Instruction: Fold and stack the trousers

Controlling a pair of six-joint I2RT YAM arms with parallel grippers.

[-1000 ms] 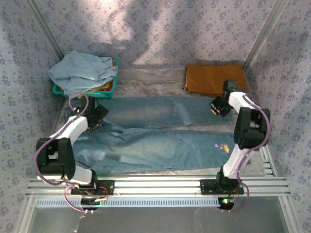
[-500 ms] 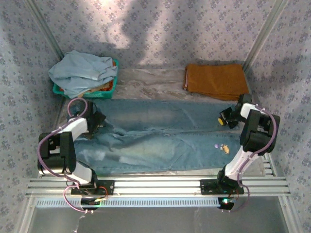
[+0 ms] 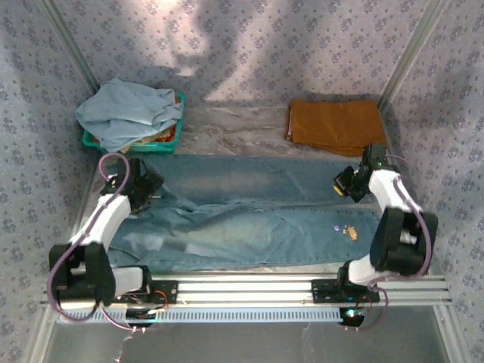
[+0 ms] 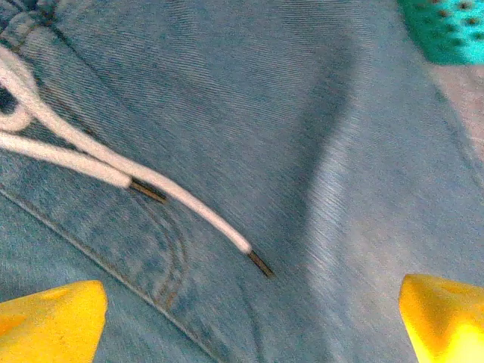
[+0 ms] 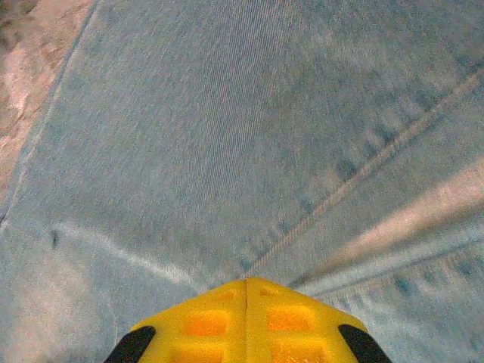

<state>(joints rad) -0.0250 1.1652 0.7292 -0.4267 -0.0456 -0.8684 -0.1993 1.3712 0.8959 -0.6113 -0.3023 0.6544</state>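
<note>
The left gripper [image 3: 149, 185] stands with its yellow fingers [image 4: 53, 321] spread wide apart and nothing between them, poised over the left end of the jeans [image 3: 257, 219]. In its wrist view a white drawstring [image 4: 113, 162] with dark metal tips lies on the denim just ahead of the fingers, slightly to the left, and a corner of the teal basket [image 4: 446, 30] shows farther ahead and to the right. From above, that basket [image 3: 172, 136] sits beyond this gripper, heaped with a grey-blue cloth [image 3: 128, 110]. The right gripper [image 3: 348, 184] has its fingers pressed together on a pinch of the denim, low over the right end of the jeans. A stitched seam [image 5: 363, 170] runs diagonally ahead of its closed tips [image 5: 246, 302]. A small trinket [image 3: 344, 228] lies on the denim to the near side of this gripper, and a folded rust-orange cloth [image 3: 336, 125] lies beyond it on the table [image 3: 227, 136]. The jeans lie spread flat, reaching from one gripper to the other.
</note>
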